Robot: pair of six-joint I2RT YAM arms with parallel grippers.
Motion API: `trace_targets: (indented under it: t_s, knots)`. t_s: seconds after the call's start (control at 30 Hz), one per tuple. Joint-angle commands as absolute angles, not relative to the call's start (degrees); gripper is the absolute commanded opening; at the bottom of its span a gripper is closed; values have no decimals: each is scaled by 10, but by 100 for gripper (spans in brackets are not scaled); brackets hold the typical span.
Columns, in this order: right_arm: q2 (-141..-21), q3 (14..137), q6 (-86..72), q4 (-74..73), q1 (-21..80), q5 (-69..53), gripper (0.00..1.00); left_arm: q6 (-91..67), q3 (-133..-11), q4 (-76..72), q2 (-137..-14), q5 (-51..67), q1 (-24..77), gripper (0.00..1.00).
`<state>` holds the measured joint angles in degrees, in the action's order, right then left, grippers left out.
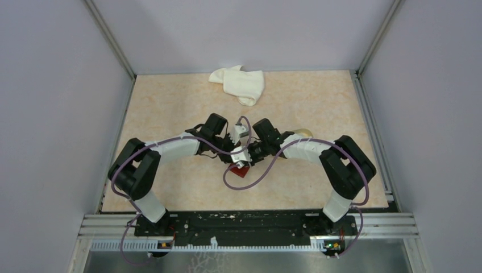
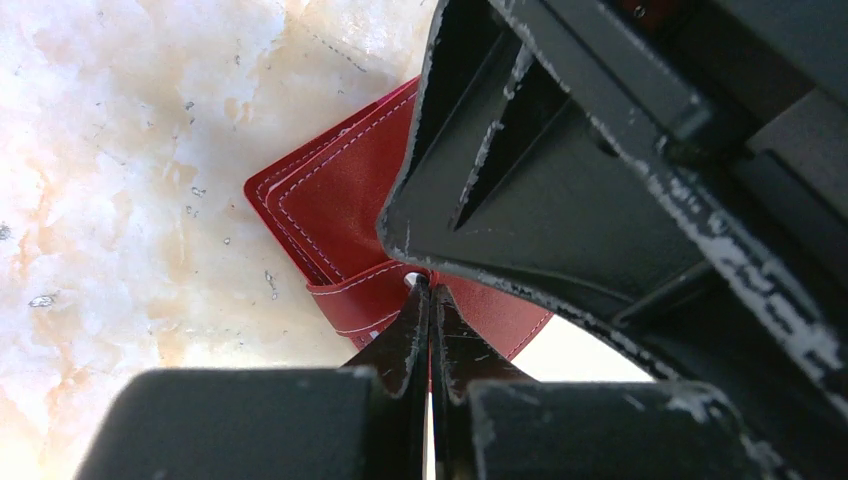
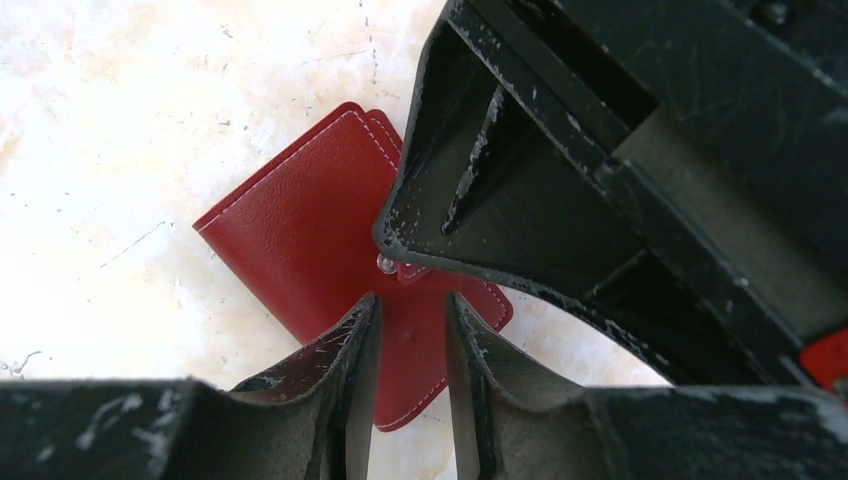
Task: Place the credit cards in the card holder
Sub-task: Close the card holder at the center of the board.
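My left claw (image 2: 430, 288) pinches the card holder (image 2: 335, 190) by its tab, right claw (image 3: 412, 302) apart; crowded, they could collide.

The top view looks down from behind the arm bases (image 1: 150, 222) over the whole counter (image 1: 170, 108). Both wrist views face down from close above, sharing the red card holder (image 3: 300, 230).

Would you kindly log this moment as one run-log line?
card holder: on table | left gripper: shut on snap tab | right gripper: open over holder
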<state>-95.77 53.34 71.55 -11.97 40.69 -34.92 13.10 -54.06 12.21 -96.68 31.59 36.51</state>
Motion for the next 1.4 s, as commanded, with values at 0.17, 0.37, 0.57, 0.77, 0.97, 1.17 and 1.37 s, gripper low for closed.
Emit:
trace_targets:
  t_s: [0.17,0.37,0.57,0.77,0.97,1.17,1.37]
  knots:
    - [-971,558,725,-98,422,-367,27,135,-540,155,-994,324,374,0]
    - [-974,559,733,-104,427,-371,21,135,-540,155,-995,325,374,0]
    - [-980,558,732,-106,431,-374,13,134,-541,156,-996,326,374,0]
    - [-980,557,742,-113,431,-375,0,134,-541,155,-997,325,374,0]
    - [-975,546,807,-140,432,-359,0,129,-540,153,-996,321,374,0]
    - [-970,525,874,-155,432,-338,0,121,-537,148,-990,315,374,16]
    - [-960,499,928,-155,432,-318,0,111,-533,138,-981,313,374,32]
